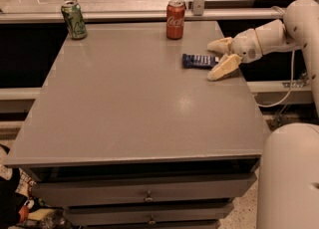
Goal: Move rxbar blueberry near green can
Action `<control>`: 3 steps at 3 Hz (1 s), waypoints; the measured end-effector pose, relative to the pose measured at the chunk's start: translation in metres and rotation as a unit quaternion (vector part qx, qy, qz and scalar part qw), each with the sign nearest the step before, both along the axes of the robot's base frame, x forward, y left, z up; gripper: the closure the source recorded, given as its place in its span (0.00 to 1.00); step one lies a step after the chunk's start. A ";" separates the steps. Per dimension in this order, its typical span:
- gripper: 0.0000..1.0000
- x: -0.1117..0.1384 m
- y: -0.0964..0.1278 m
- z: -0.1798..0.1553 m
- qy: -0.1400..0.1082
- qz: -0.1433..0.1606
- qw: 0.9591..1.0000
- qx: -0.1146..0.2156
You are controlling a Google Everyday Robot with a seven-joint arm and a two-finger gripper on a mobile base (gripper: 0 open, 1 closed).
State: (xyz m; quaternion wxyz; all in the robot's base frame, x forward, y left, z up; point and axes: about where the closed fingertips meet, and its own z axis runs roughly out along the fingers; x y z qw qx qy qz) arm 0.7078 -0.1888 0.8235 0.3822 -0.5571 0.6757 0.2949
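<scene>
The rxbar blueberry (199, 60), a flat dark blue bar with pale print, lies on the grey table (134, 108) near its right edge. The green can (74, 20) stands upright at the table's far left corner. My gripper (215, 59) reaches in from the right at table height. It is open, with one pale finger behind the bar's right end and the other in front of it. The bar lies between the fingertips, and the fingers are not closed on it.
A red-orange Coca-Cola can (175, 19) stands upright at the far edge, just behind and left of the bar. A railing runs behind the table. My white base (291, 173) is at the lower right. Drawers sit under the table front.
</scene>
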 end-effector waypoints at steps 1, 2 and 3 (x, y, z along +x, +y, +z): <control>0.96 0.000 0.000 0.002 0.000 0.000 1.000 0.000; 1.00 0.000 0.000 0.008 0.000 0.000 1.000 0.000; 1.00 0.000 0.000 0.008 0.000 0.000 1.000 0.000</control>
